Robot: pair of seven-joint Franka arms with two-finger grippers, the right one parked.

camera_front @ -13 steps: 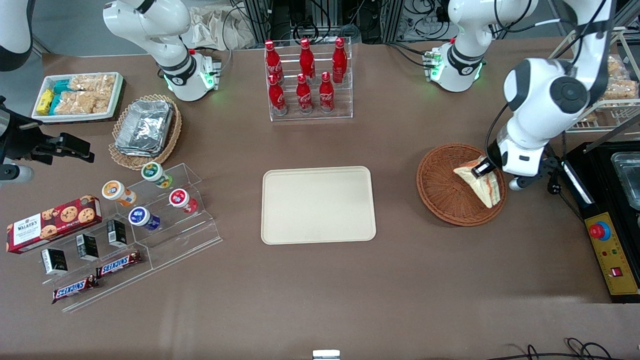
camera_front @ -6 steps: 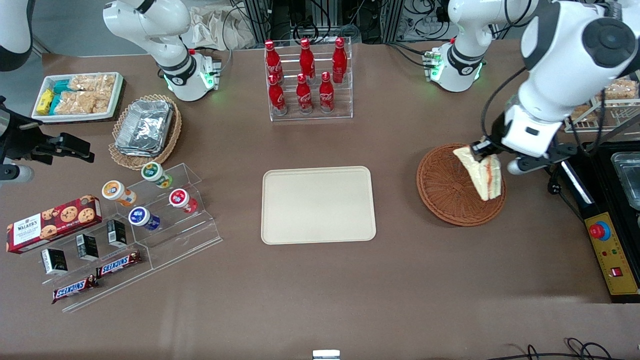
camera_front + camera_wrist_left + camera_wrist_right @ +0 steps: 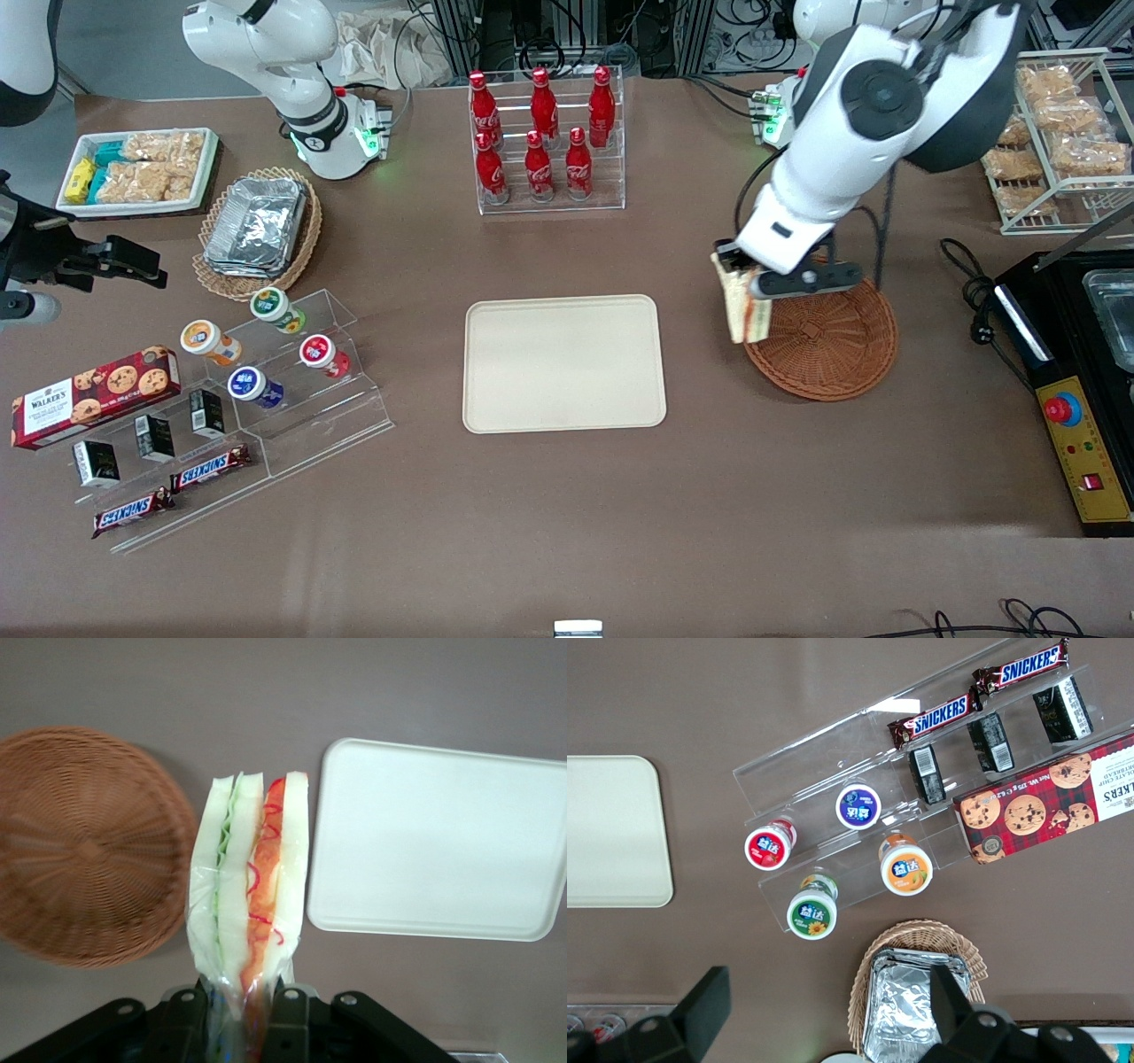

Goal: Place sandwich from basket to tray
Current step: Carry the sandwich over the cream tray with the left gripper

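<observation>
On your tabletop (image 3: 567, 496) the cream tray (image 3: 563, 363) lies flat in the middle, and the round brown basket (image 3: 828, 341) sits well apart from it toward the working arm's end, with nothing in it. Your gripper (image 3: 742, 276) hangs above the edge of the basket that faces the tray, its jaws pinching the top of the sandwich (image 3: 742, 306). The sandwich (image 3: 251, 877) hangs edge-down in its clear wrap, clear of the basket (image 3: 84, 846) and over the strip of bare tabletop between basket and tray (image 3: 438, 837), its green and red filling showing.
</observation>
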